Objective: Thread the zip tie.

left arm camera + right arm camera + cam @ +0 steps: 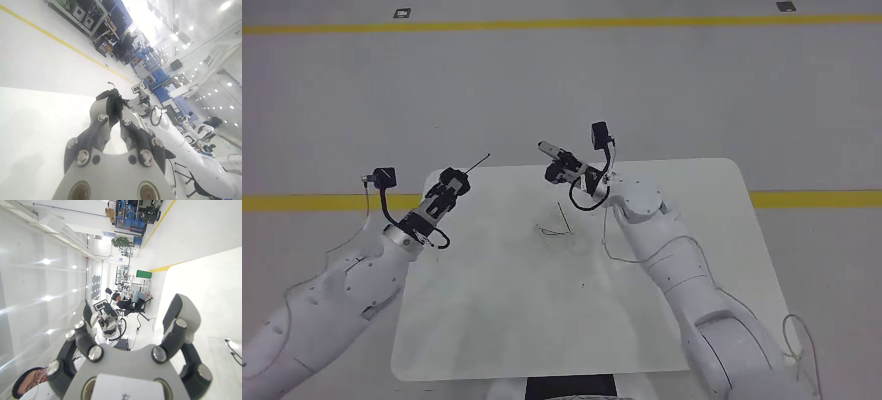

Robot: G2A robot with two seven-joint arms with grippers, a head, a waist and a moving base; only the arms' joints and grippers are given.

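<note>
Top view shows loose zip ties (556, 224) lying on the tabletop (662, 300) near the right hand (550, 162), whose fingers are wide apart. Left wrist view shows the left hand (113, 94) squeezed on a black zip tie (109, 83), with its tip poking past the fingertips.

The zip tie (478, 163) pinched in the left gripper (115, 106) is black (as are its fingers (136, 132)). The table (662, 300) below it is plain white, the floor line (542, 24) beyond yellow.
</note>
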